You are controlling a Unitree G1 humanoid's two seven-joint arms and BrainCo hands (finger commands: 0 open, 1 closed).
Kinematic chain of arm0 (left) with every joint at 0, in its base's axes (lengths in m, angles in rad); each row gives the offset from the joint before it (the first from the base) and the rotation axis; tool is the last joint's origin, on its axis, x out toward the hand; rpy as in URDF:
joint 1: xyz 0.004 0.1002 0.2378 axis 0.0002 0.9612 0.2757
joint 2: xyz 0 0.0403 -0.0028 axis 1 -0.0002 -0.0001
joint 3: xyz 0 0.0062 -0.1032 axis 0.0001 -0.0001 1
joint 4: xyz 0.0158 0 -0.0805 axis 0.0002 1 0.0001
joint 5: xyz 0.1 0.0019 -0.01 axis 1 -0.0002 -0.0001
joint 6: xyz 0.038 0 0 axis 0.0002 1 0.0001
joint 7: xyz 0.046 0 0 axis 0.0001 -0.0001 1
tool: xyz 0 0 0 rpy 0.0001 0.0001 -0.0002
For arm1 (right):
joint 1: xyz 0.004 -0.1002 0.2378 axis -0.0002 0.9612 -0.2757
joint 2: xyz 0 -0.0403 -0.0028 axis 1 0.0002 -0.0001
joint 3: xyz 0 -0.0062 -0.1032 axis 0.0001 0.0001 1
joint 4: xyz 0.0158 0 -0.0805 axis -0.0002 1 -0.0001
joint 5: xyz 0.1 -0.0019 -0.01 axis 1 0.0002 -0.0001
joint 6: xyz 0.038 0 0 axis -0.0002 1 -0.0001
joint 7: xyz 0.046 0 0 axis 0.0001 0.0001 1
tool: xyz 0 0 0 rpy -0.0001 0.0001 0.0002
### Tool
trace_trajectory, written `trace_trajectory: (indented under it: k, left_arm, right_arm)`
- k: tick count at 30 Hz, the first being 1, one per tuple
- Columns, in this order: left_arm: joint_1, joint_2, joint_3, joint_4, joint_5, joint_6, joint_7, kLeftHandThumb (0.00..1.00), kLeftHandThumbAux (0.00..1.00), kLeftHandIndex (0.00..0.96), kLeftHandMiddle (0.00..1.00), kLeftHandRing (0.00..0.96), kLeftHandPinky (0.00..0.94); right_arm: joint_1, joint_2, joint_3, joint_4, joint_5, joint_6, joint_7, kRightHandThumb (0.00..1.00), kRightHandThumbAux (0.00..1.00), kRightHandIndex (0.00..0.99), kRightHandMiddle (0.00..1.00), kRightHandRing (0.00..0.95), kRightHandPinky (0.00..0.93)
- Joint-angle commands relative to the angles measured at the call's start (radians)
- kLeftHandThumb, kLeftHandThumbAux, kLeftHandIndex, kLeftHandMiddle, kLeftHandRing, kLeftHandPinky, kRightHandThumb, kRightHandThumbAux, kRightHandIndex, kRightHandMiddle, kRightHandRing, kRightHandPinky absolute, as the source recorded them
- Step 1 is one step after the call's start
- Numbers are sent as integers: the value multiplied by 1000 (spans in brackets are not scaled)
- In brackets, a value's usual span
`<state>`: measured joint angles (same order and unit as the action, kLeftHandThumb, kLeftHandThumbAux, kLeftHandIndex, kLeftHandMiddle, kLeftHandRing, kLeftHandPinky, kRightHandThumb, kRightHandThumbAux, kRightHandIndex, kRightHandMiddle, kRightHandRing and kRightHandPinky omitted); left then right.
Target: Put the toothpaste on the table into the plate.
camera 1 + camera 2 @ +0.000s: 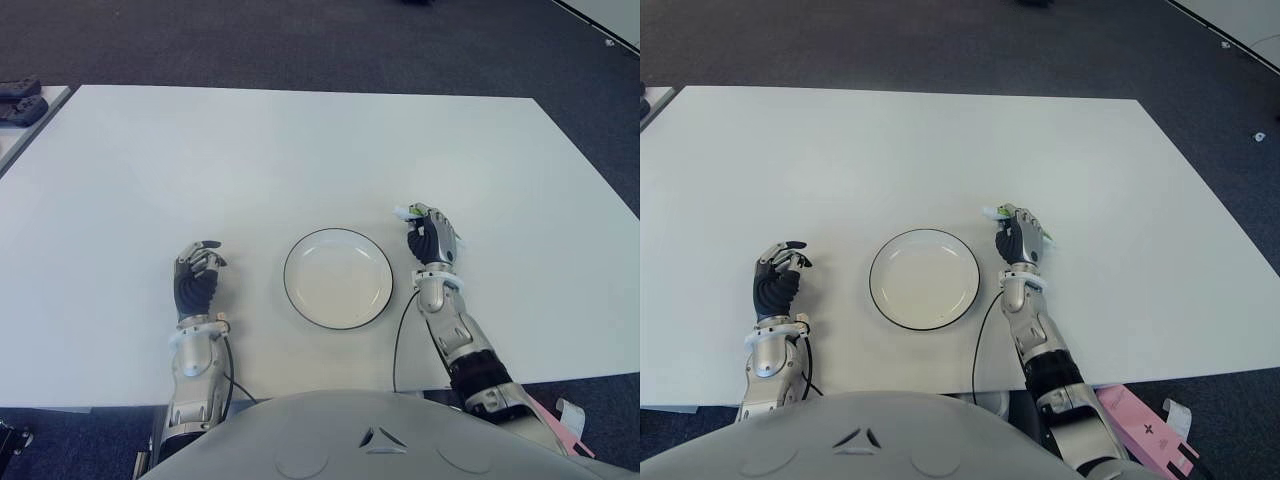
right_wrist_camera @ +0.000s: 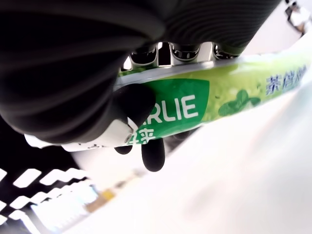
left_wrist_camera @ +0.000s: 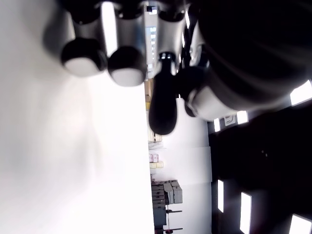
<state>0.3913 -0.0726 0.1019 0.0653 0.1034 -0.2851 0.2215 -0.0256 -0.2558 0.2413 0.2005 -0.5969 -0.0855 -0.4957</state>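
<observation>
A broad white rectangular desk (image 1: 300, 150) with a smooth matte top spans nearly the whole head view, with dark grey carpeted floor (image 1: 300, 40) beyond its far edge. A round white plate with a thin dark rim (image 1: 338, 278) lies flat on the desk, near its front edge and roughly midway across.

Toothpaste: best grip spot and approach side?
Grip the toothpaste across the middle of its flat body, coming from above. It's a long, thin tube held low over the table, right of the plate, so fingers wrap its narrow width. The right hand is already closed there. The left hand holds nothing.
</observation>
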Motion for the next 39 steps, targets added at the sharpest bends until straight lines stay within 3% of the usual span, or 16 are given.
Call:
trace_trajectory:
  k: [1, 7, 16, 17, 20, 24, 29, 39]
  left_arm:
    - [7, -7, -4, 32, 6, 38, 9, 706, 716, 440, 891, 893, 879]
    - [2, -9, -5, 31, 11, 56, 13, 705, 716, 440, 892, 892, 882]
    - [-7, -7, -6, 43, 11, 44, 9, 705, 716, 440, 893, 892, 878]
    - [-7, -7, -6, 43, 11, 44, 9, 705, 716, 440, 893, 892, 878]
    - [-8, -9, -7, 44, 13, 45, 11, 705, 716, 440, 893, 891, 878]
    - [-9, -10, -7, 43, 15, 50, 14, 706, 715, 440, 895, 891, 877]
    - [-9, -11, -9, 42, 18, 51, 17, 706, 715, 440, 897, 890, 877]
    - [-3, -11, -15, 33, 15, 49, 9, 705, 716, 440, 893, 885, 873]
  right_arm:
    - [26, -14, -2, -82, 25, -107, 24, 950, 660, 378, 509, 534, 849]
    - [57, -16, 3, -154, 62, -226, 77, 950, 660, 377, 509, 534, 852]
    - [77, -35, 21, -167, 74, -394, 143, 951, 659, 378, 511, 534, 849]
    - [80, -35, 21, -169, 75, -407, 149, 915, 667, 383, 522, 653, 856]
    - [80, -44, 22, -168, 80, -470, 164, 872, 675, 390, 535, 799, 871]
    - [78, -62, 31, -184, 81, -523, 210, 857, 678, 393, 541, 853, 879]
    - [89, -86, 35, -227, 99, -516, 308, 853, 679, 395, 546, 873, 882]
    - [129, -191, 70, -374, 234, -388, 661, 852, 679, 396, 549, 885, 883]
